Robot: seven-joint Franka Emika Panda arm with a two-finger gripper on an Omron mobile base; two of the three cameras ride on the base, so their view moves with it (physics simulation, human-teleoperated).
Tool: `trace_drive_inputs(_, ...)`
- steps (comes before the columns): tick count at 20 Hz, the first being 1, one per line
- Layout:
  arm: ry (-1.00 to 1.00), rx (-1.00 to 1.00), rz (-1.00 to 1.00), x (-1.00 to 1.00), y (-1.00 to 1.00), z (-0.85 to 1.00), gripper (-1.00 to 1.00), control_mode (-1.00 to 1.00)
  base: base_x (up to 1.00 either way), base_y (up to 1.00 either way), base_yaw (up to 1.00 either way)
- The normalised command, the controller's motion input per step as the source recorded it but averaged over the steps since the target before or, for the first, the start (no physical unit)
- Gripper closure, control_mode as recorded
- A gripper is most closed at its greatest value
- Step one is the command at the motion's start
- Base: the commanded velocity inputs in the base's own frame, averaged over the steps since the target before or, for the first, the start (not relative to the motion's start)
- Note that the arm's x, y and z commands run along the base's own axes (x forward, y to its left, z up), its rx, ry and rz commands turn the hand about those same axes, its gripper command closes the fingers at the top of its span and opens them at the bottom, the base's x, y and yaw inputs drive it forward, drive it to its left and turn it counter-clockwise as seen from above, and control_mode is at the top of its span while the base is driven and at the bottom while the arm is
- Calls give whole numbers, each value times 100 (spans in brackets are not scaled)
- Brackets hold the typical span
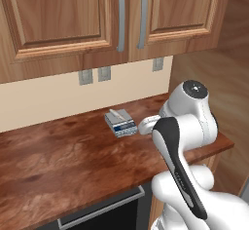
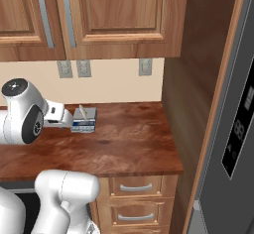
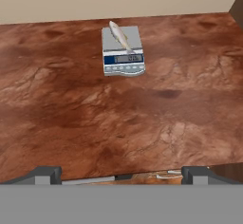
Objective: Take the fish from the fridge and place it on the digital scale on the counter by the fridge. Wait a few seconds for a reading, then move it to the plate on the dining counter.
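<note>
Gripper point(image 3: 121, 173) with fingers point(image 3: 45, 173) spread wide and empty, held back well apart from the digital scale point(image 3: 123, 64), fish point(image 3: 119, 35) lying diagonally on its silvery top, scale on the counter point(image 3: 118, 118), fridge point(image 2: 233, 129) at right

The arm point(image 1: 187, 141) was glossy white, built of fat rounded segments with smooth shells. A long black band with faint pale lettering ran down one link. The upper joint ended in a dark grey round cap with a small pale mark at its centre. In the hand view, the two finger tips point(image 3: 47, 174) were squared and dark grey.
</note>
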Motion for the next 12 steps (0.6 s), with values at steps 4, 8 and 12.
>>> trace_drive_inputs(4, 0, 0, 0, 0, 0, 0, -100, -100, 0, 0, 0)
trace_drive_inputs(8, 0, 0, 0, 0, 0, 0, -100, -100, 0, 0, 0)
trace_drive_inputs(12, 0, 0, 0, 0, 0, 0, -100, -100, 0, 0, 0)
